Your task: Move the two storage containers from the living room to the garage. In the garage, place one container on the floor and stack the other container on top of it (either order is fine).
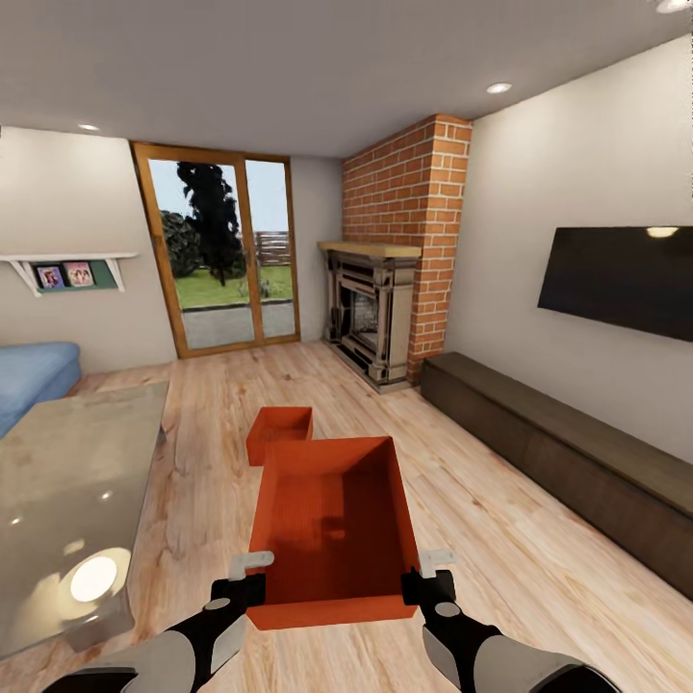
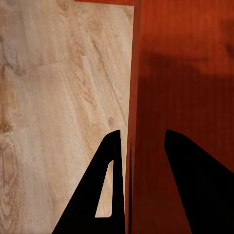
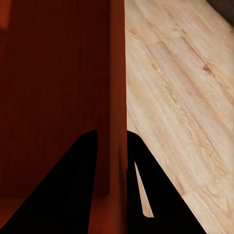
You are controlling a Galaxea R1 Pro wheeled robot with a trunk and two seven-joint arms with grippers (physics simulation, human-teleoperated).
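Right now both arms flank the nearer storage container [image 1: 332, 525], an orange-red, open-topped rectangular bin with plain smooth walls and an empty, shadowed interior. Its long axis runs straight away from the robot, toward the glass doors [image 1: 226, 252], so the two long side walls lie one to each arm. The left gripper [image 1: 252, 576] straddles the left wall near the robot's end; in the left wrist view one finger sits outside over the wood plank floor [image 2: 53, 97] and the other inside the bin, and the inner one looks a little off the wall, so whether this gripper is clamped I cannot tell. The right gripper [image 1: 423, 575] mirrors it on the right wall, and the right wrist view shows its outer finger at the wall's outer face but a gap between the inner finger and the wall, so whether it is clamped is unclear too.

Whether the bin rests on the planks or is already raised is hard to judge. The second storage container [image 1: 279, 431], alike but farther off, sits on the floor just beyond the first bin's far left corner, beside the glass tabletop [image 1: 72, 462]. Neither arm is nearer; the carry looks symmetric.
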